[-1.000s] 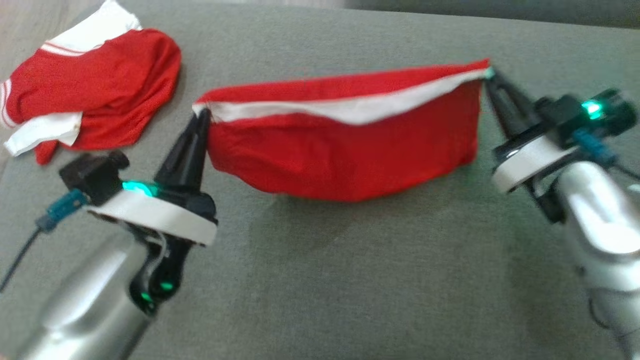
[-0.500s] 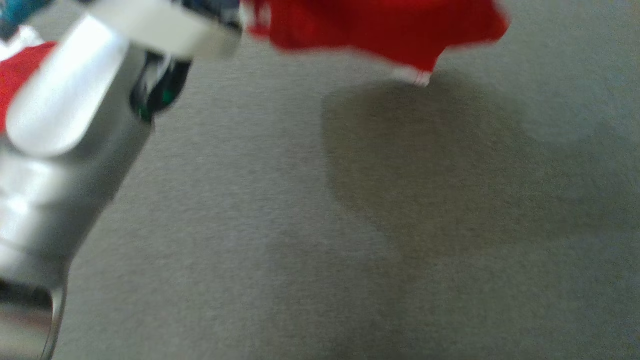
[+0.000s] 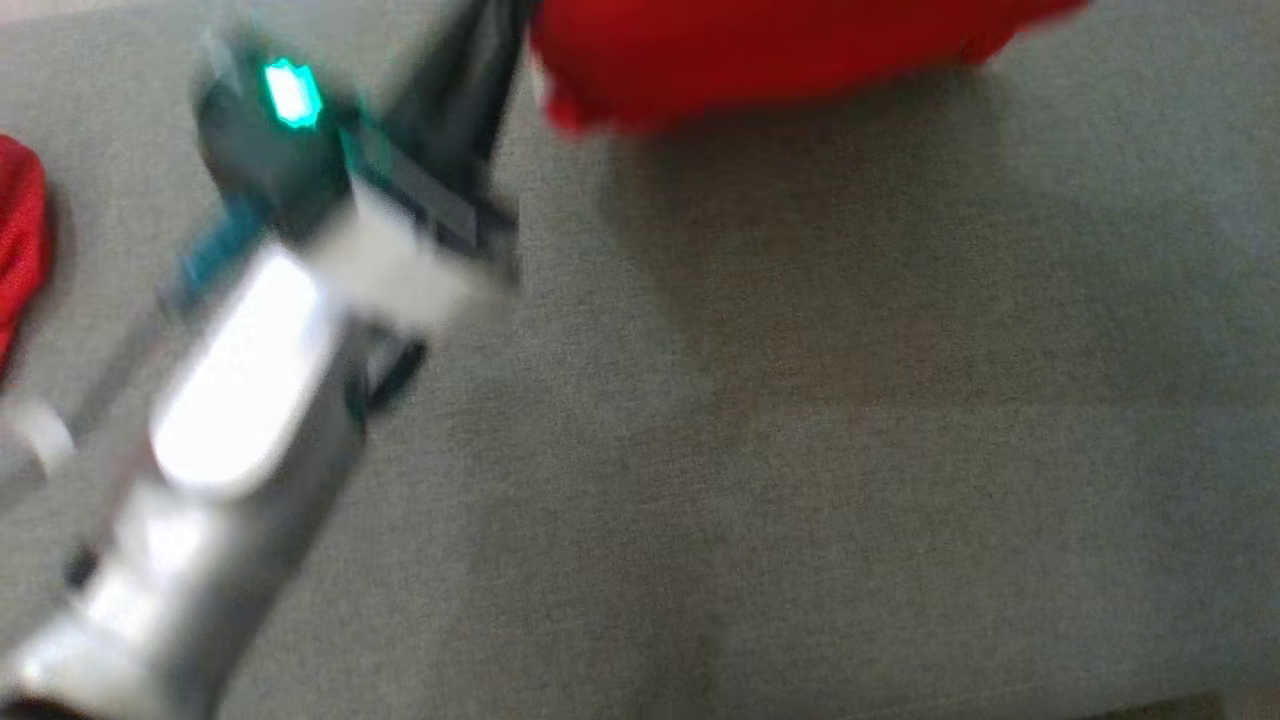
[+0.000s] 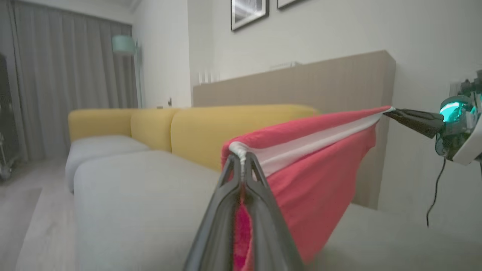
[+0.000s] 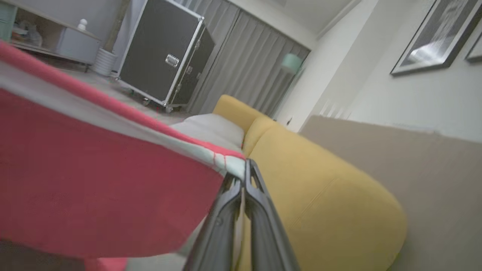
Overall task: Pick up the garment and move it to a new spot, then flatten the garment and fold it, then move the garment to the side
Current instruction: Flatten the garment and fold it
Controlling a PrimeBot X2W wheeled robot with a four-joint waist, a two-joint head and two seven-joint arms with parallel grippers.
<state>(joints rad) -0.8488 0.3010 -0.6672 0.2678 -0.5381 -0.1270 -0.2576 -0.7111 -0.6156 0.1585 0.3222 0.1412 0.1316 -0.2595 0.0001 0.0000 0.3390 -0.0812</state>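
The garment [image 3: 780,50] is red with a white band and hangs in the air above the grey surface, stretched between my two grippers. In the left wrist view my left gripper [image 4: 241,160] is shut on one white-edged corner of the garment [image 4: 312,169]. My right gripper [image 4: 391,111] pinches the far corner there. In the right wrist view my right gripper [image 5: 244,169] is shut on the white corner, and the red cloth [image 5: 94,180] spreads away to the left. In the blurred head view my left gripper's fingers [image 3: 460,90] point up beside the cloth's left edge.
Another red piece of clothing [image 3: 20,240] lies at the left edge of the grey surface [image 3: 800,450]. A yellow sofa back [image 4: 211,128] and a beige panel [image 4: 301,82] stand behind. A black wheeled case [image 5: 165,64] stands on the floor further off.
The head camera has swung, so the whole picture shifted and blurred. The garment stays stretched between both shut grippers and now sits at the top edge of the head view.
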